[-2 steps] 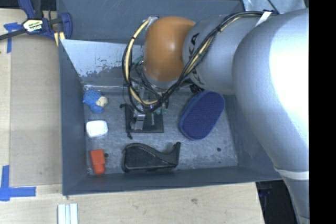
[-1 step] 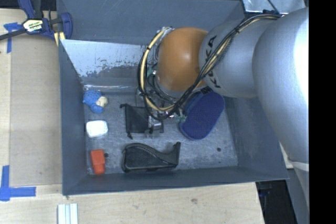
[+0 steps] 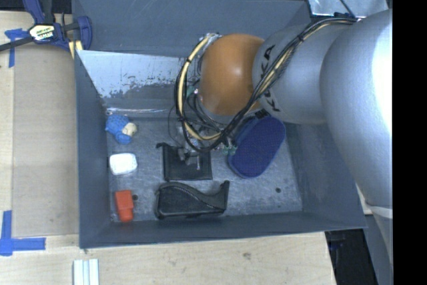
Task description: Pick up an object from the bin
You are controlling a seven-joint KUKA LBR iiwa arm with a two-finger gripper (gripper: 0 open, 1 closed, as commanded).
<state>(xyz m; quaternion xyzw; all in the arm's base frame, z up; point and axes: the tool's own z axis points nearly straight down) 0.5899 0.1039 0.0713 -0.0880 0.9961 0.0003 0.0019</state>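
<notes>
The claw (image 3: pixel 185 155) is hanging low near the middle of the grey metal bin (image 3: pixel 200 17), tucked beneath the arm's orange wrist cover and its loop of cables. Those parts are masking it, so I cannot tell whether it is released or clenched, and nothing is showing as held.

Directly under the claw, a flat black rectangular pad (image 3: pixel 199 171) is lying on the bin floor. Its top edge is sitting beneath the claw and most of its body is spreading toward the near wall. It is the closest candidate, and in my judgement any descent is depending on this straight-below relation rather than on a sideways reach.

Just beyond the pad, a black curved moulded piece (image 3: pixel 190 202) is lying with its long axis across the view, along the near wall. To the right, a dark blue oval cushion-like object (image 3: pixel 259 147) is resting close beside the cables. Well to the left, a white block (image 3: pixel 123 163), a small orange block (image 3: pixel 124 205) and a blue-and-cream toy (image 3: pixel 121 129) are lying in a column.
</notes>
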